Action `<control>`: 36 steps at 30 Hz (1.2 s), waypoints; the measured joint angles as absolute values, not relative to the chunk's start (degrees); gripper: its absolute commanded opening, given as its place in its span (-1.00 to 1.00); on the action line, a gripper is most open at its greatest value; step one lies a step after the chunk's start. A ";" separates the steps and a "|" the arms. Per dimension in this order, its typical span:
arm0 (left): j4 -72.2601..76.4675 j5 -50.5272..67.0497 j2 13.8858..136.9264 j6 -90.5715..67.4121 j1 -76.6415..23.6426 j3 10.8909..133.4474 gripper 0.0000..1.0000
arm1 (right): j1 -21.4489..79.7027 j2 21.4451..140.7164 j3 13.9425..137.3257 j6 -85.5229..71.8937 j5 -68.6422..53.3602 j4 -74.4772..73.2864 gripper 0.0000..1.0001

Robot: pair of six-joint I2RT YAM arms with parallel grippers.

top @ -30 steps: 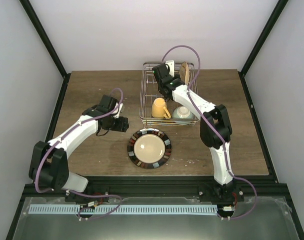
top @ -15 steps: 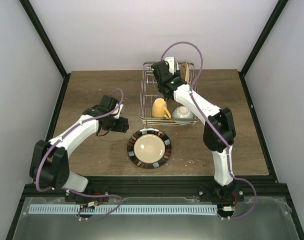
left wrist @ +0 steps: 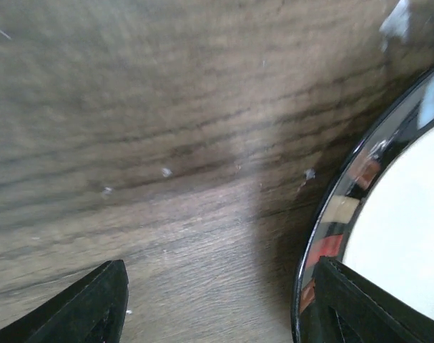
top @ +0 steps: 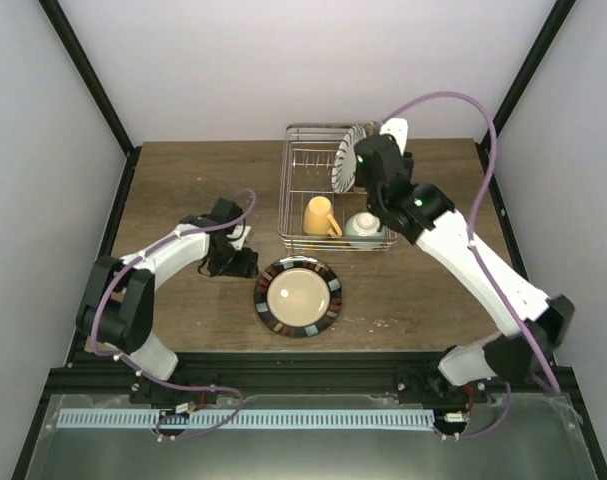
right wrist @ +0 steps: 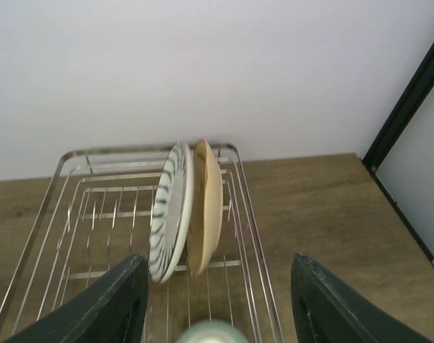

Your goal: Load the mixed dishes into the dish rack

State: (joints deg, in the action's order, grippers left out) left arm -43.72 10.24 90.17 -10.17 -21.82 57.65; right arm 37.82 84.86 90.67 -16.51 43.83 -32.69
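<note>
The dish rack [top: 301,190] stands at the back middle of the table. In it a blue-striped plate [top: 345,160] stands on edge, with a yellow mug [top: 320,215] and a pale-teal bowl [top: 364,228] at its near end. In the right wrist view the striped plate [right wrist: 168,211] leans beside an orange-cream plate [right wrist: 206,204] in the rack [right wrist: 254,214], with the bowl [right wrist: 209,332] below. My right gripper [top: 371,172] [right wrist: 217,307] is open and empty above the rack. A dark-rimmed plate [top: 299,296] lies flat on the table. My left gripper [top: 249,264] [left wrist: 217,314] is open, low at that plate's left rim [left wrist: 331,214], with one finger [left wrist: 359,307] over the rim.
The wooden table [top: 183,190] is enclosed by white walls and black frame posts. The rack's near end is filled by the mug and bowl. Small white specks [left wrist: 164,171] lie on the wood near my left gripper.
My right arm has drawn back from the rack's far end, up and to the right; the striped plate now shows standing there. My left gripper has moved down toward the dark-rimmed plate's left edge.
</note>
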 measured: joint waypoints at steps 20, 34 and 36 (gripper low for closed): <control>-46.24 19.22 101.93 -9.78 -23.49 61.76 0.44 | 38.72 68.03 54.85 -37.15 17.78 -48.56 0.14; -44.71 24.18 105.34 -8.14 -26.15 63.57 -0.57 | 38.79 73.14 44.77 -35.38 -0.43 -32.77 0.14; -43.94 27.62 105.65 -6.96 -26.41 62.78 -0.75 | 38.79 73.65 44.77 -35.09 -1.45 -31.29 0.14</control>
State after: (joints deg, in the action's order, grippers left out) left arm -43.94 27.62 105.65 -6.96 -26.41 62.78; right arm 38.79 73.65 44.77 -35.09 -1.45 -31.29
